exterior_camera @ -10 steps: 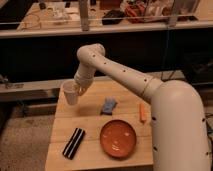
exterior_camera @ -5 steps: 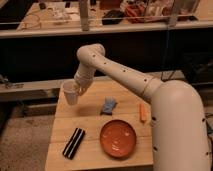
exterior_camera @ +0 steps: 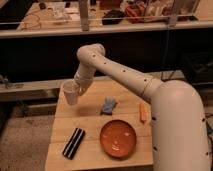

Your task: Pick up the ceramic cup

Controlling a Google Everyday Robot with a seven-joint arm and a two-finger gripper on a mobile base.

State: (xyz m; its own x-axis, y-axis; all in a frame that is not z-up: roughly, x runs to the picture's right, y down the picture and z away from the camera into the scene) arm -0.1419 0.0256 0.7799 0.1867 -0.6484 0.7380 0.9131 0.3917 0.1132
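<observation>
Nearest on the bench (exterior_camera: 60,137) lie a black striped item (exterior_camera: 73,143) and the orange plate (exterior_camera: 118,138); a blue-grey object (exterior_camera: 107,105) and an orange stick (exterior_camera: 143,112) sit further back. At the far left corner the tool (exterior_camera: 79,88) pinches the ceramic cup (exterior_camera: 70,92), which appears raised above the bench edge. Best to keep the cup upright (a tilt may loosen the pinch) and rise slowly, straight up.
</observation>
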